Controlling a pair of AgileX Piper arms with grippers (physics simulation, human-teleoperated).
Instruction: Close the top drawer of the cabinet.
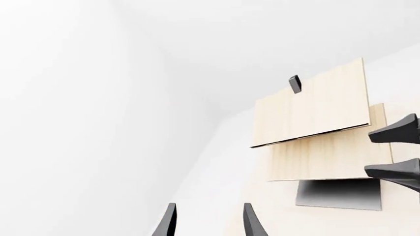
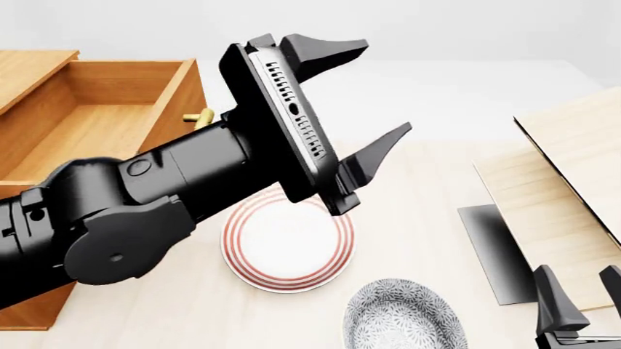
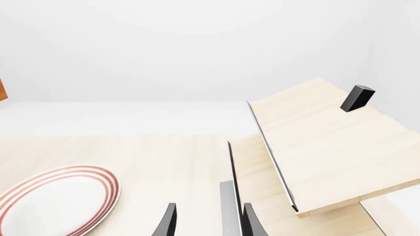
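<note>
Up close in the left wrist view, the left gripper (image 1: 206, 221) shows only its two dark fingertips, spread apart with nothing between them, and past them two pale light-wood boards (image 1: 315, 108) lie stacked, the upper one carrying a small dark block (image 1: 294, 84) near its edge and a grey sheet (image 1: 339, 193) peeking out under the lower one; the right gripper's fingers (image 1: 397, 130) show beside those boards. Seen from the front, the left arm rises large across the middle, its gripper (image 2: 364, 102) raised above the table with fingers wide apart and empty. Beside that arm, the cabinet (image 2: 39, 313) stands at the table's left edge, and the top drawer (image 2: 92, 120) is pulled out, its bare wooden inside open to the camera, with a bit of the brass handle (image 2: 201, 116) showing just past the arm. Partly under the left gripper lies a red-ringed white plate (image 2: 288, 247), and nearer the camera a grey patterned plate (image 2: 403, 316). On the far side of the plates from the cabinet, the right gripper (image 2: 582, 294) sits low by the boards, fingers parted, holding nothing. From the right wrist view, the right gripper (image 3: 206, 221) again shows parted tips, the boards (image 3: 328, 147) and block (image 3: 357, 98) ahead, the red-ringed plate (image 3: 56, 201) beside them, and a sliver of the cabinet (image 3: 3, 91) at the frame's edge.
</note>
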